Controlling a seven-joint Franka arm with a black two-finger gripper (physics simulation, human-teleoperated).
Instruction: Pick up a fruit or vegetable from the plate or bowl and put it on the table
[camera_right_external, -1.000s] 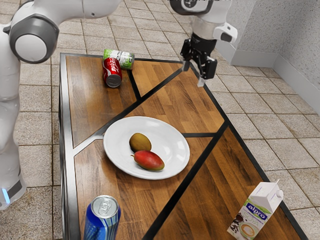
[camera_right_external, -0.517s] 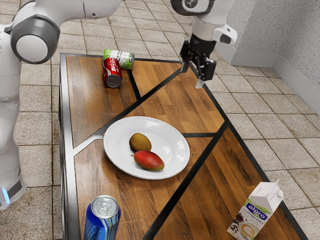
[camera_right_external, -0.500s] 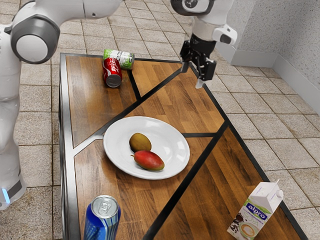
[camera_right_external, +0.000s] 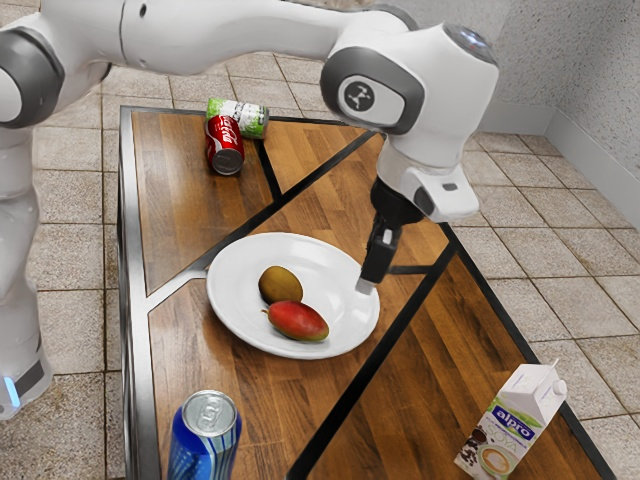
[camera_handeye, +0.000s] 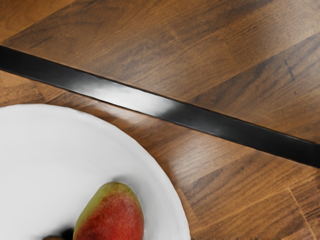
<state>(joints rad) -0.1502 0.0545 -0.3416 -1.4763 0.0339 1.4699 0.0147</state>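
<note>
My gripper (camera_right_external: 368, 284) hangs over the plate's edge on the exterior view's right, apart from both fruits; its opening cannot be made out. The white plate (camera_right_external: 235, 315) holds a red mango (camera_right_external: 297, 321) and a brownish-green fruit (camera_right_external: 280, 285), lying side by side. In the wrist view, the mango (camera_handeye: 112, 215) has a greenish end and lies inside the plate (camera_handeye: 60, 145). A sliver of the brownish fruit (camera_handeye: 53, 238) is beside it. Wooden table (camera_right_external: 400, 400) surrounds the plate.
Near the table's front stands a blue can (camera_right_external: 204, 440); an Alpro carton (camera_right_external: 512, 422) is at the exterior view's right. A red can (camera_right_external: 224, 146) and a green-and-white can (camera_right_external: 240, 116) lie at the far side. A dark strip (camera_handeye: 210, 122) crosses the table beside the plate.
My hand has swung from above the table's far edge toward the plate, coming lower and nearer the exterior camera, and has turned. The fruits and plate have not moved.
</note>
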